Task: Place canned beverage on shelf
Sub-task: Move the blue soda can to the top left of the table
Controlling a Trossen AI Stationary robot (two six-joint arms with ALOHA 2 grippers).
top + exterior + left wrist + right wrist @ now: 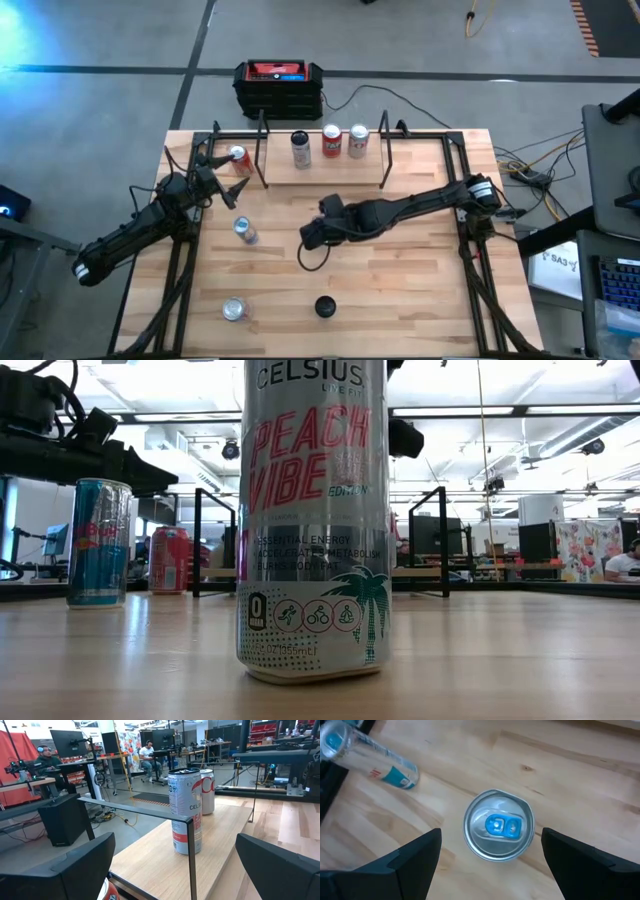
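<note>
We see the right gripper (312, 237) hanging with fingers spread over the upright blue-tabbed can (499, 826) near the table's centre, one finger on each side, presumably lined up to drop and grasp it. The shelf (322, 172) lies at 12 o'clock from it and already bears three cans (331, 141). The left gripper (222, 168), also open, sits at 10 o'clock beside a red can (238, 157).

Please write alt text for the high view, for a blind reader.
Seen from above: a small wooden shelf holds three upright cans. The left gripper is beside a red can at the shelf's left end; the right gripper hangs over mid-table.
</note>
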